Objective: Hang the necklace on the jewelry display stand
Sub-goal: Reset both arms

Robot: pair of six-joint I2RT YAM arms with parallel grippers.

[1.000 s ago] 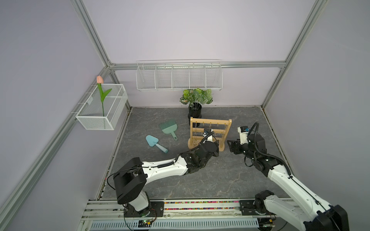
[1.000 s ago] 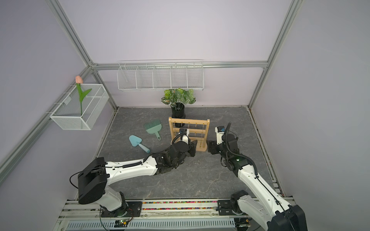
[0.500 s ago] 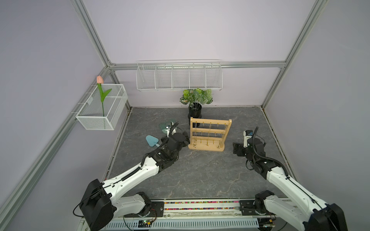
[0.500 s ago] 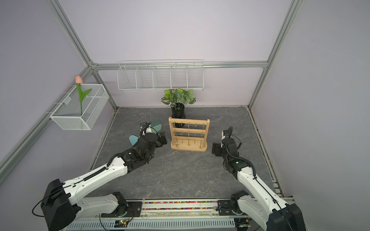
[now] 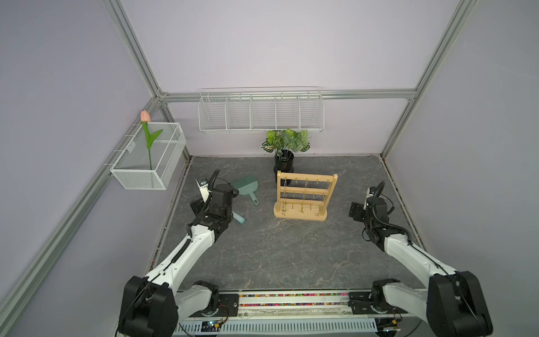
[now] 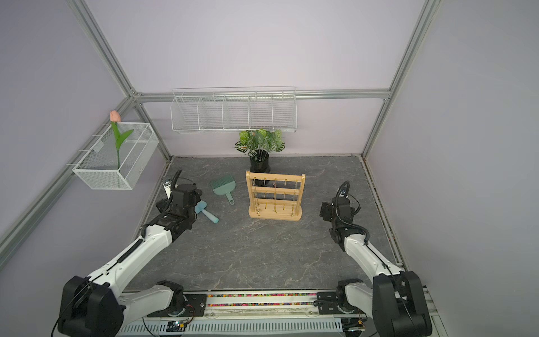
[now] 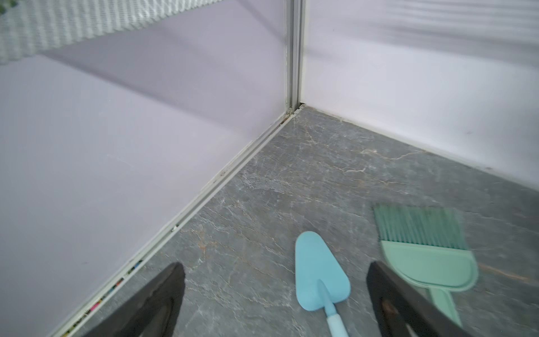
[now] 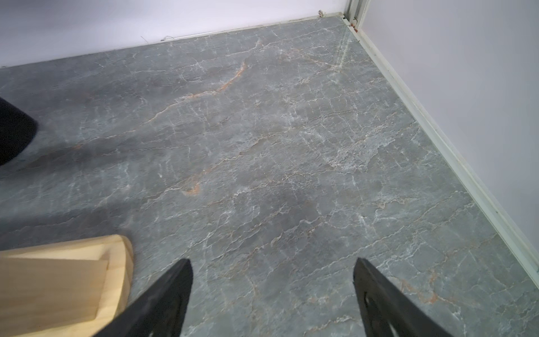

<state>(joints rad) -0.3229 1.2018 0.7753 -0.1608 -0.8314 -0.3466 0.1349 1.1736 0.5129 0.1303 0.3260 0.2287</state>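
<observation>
Fingers (image 7: 163, 294) of left gripper (image 7: 275, 267) spread wide, nothing between them, well above floor (image 8: 291, 146) at far left near the wall corner. Blue trowel (image 7: 320, 277) lies on the floor below the gap; green brush (image 7: 423, 253) just right of trowel. Fingers (image 8: 172, 289) of right gripper (image 8: 272, 262) also apart, holding nothing, over bare floor on the right. End of stand (image 8: 58, 277) base sits left of it, not touching. In both top views the stand is upright mid-floor between the arms, well apart from both. Thin gold necklaces (image 5: 305, 194) hang from its hooks, count unclear. Potted plant (image 5: 284, 146) just behind stand at far wall. Long wire basket (image 5: 261, 113) on far wall, mesh basket (image 5: 151, 163) on left wall with tulip (image 5: 145, 116) in it
</observation>
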